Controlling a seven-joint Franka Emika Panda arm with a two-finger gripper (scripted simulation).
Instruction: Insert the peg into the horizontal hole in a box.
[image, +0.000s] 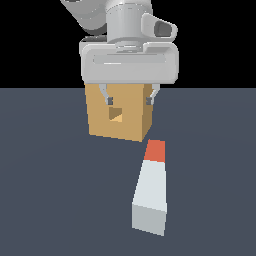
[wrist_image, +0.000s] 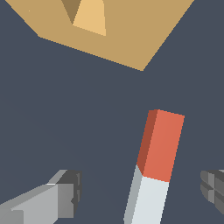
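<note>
Two things sit on the dark slate-blue floor (image: 50, 200) in front of me, and I take them from the exterior view's left to its right. First comes the plain tan cube-shaped box (image: 132, 117), standing well back, with the small square hole (image: 116, 114) in the middle of the face turned toward the camera; the opening looks darker along one inner wall and lighter on another. Right of it and nearer the camera lies the long square-section peg (image: 151, 190), pale grey-white with a short red-orange end, flat on the floor and clear of the box. Its red end is the one nearer the box, but aimed well to the right of the hole, past the box's right side.

Above, the grey-white parallel gripper (image: 129, 100) hangs in front of the box's upper part, fingers spread wide and nothing between them. From my wrist camera I see the same: one grey fingertip (wrist_image: 65, 194) on one side and the other at the far edge, with the peg (wrist_image: 159, 148) passing between them untouched (it lies on the floor below them). The box (wrist_image: 131, 35) and its hole (wrist_image: 89, 17) show beyond the peg's red end.
</note>
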